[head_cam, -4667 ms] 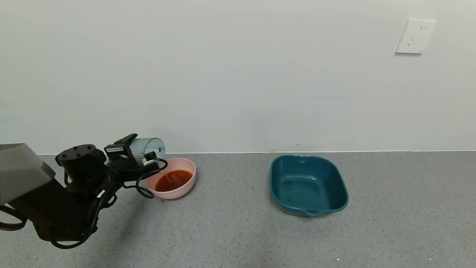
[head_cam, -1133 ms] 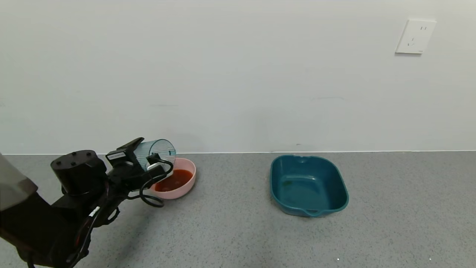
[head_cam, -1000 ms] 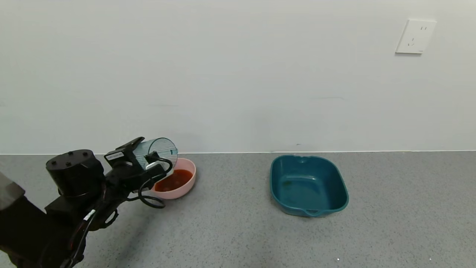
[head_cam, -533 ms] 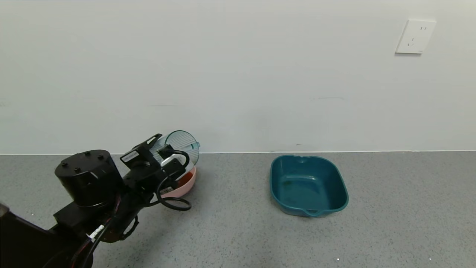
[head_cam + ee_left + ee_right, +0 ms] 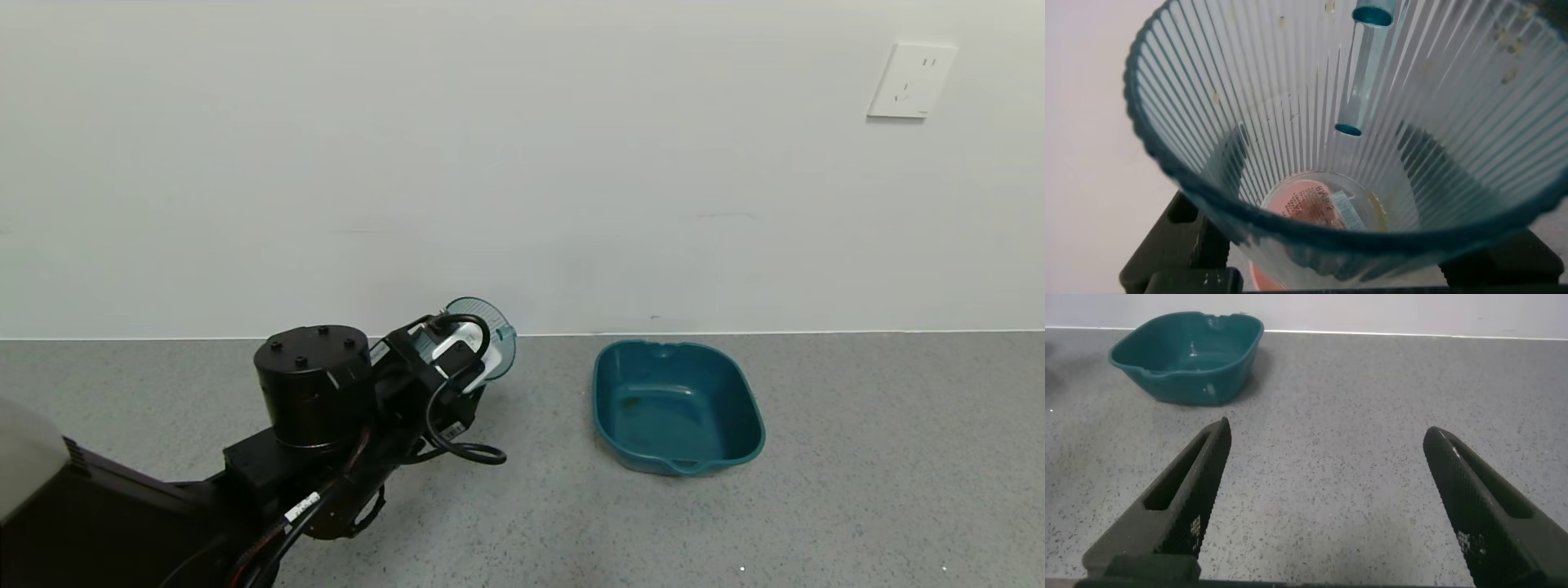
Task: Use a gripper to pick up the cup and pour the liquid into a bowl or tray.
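Note:
My left gripper (image 5: 467, 341) is shut on the ribbed teal-tinted cup (image 5: 496, 325) and holds it tilted on its side above the grey surface, left of the teal basin. In the left wrist view the cup (image 5: 1249, 98) fills the picture. My fingers (image 5: 1231, 159) show dark through its wall on both sides. No liquid stands in the cup, only a faint orange film at its base. A pink patch (image 5: 1294, 204) shows through the clear base. In the head view the pink bowl and the liquid are hidden behind my left arm. My right gripper (image 5: 1327, 482) is open and empty over bare grey surface.
A dark teal rectangular basin (image 5: 739, 392) stands right of the cup and also shows in the right wrist view (image 5: 1241, 331). A white wall with a socket (image 5: 912, 80) runs along the back. Grey speckled surface lies in front and to the right.
My left arm has swung right with the cup, from over the pink bowl to near the basin. The bowl with its red liquid, visible before, is now behind the arm.

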Robot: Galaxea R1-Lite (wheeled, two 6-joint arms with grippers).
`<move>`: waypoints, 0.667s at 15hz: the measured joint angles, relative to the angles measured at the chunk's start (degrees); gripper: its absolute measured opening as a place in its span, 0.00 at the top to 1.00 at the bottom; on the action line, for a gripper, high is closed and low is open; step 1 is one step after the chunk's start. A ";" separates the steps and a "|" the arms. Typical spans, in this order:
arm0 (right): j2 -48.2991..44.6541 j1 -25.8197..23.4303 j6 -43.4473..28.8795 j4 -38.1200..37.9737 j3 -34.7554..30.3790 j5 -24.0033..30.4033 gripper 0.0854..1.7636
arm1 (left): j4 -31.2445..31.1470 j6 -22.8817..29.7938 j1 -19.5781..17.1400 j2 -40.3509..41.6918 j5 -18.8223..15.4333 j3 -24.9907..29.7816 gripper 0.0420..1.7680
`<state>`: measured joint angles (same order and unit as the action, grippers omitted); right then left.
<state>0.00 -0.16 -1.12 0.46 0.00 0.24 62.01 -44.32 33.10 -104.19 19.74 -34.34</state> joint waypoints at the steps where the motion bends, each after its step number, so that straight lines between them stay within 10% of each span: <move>1: 0.00 0.02 -0.02 0.02 0.00 -0.02 0.03 | -0.09 1.91 0.41 -0.46 -0.28 -0.57 0.25; 10: 0.00 0.00 -0.02 0.02 0.00 0.00 0.03 | 0.46 30.61 4.27 -3.77 -2.27 -1.07 0.25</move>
<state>0.00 -0.16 -1.15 0.49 0.00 0.24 62.48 -13.71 37.36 -107.96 17.47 -35.41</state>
